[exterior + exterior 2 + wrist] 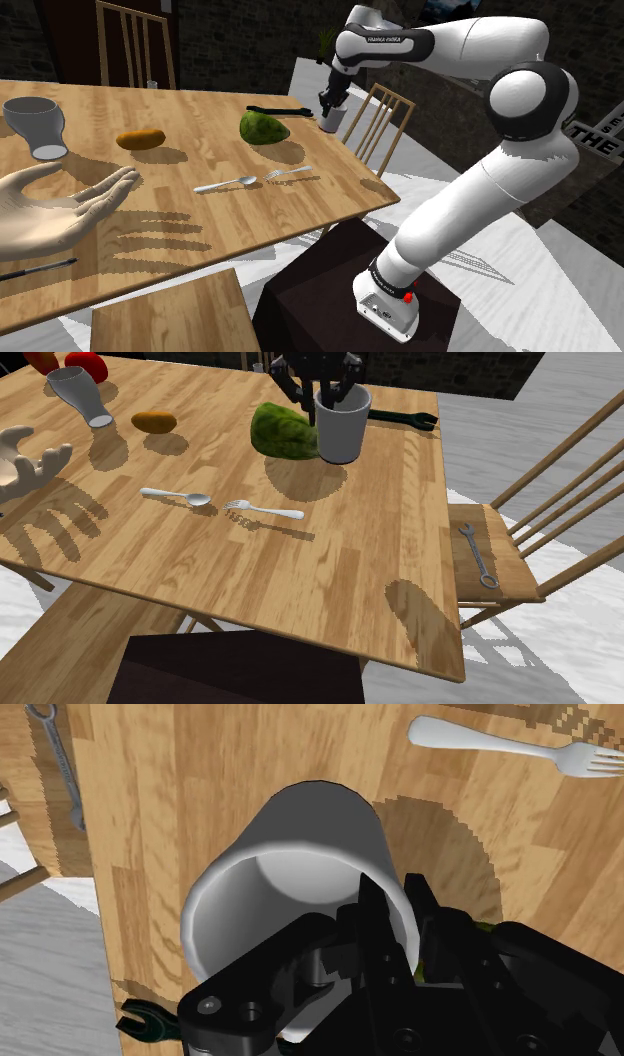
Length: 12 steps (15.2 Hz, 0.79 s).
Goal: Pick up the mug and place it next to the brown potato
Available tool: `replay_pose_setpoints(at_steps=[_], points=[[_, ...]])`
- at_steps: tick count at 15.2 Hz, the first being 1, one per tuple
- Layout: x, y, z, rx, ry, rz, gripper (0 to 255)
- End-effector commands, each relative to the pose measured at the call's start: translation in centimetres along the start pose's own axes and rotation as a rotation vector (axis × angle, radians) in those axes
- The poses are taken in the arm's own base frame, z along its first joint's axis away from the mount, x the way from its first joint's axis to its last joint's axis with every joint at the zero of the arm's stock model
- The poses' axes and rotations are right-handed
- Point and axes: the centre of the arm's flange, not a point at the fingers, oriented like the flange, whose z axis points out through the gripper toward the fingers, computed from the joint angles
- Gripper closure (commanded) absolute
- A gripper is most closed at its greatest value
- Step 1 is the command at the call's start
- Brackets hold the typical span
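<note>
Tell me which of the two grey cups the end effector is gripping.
The plain grey cylindrical mug beside the green rounded object; the black end effector clasps its rim. The other, a flared grey cup, sits tilted near the brown potato.

A wooden desk (300,215) stood on a pale grey floor (570,412). Slat-backed wooden chairs (135,40) stood at two of its sides. Dark masonry walls (230,45) lay behind. Shadows fell sharp-edged.

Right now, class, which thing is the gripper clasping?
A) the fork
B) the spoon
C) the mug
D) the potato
C: the gripper is shut on the rim of the mug, while the fork, spoon and potato lie apart from it on the table.
</note>
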Motion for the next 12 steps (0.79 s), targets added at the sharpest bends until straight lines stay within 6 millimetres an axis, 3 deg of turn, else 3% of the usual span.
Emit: replay_pose_setpoints(at_steps=[1, 12], points=[[1.0, -2.5, -0.1, 0.0, 0.0, 0.001, 255], [7.2, -15.6, -0.5, 0.0, 0.0, 0.001, 255]])
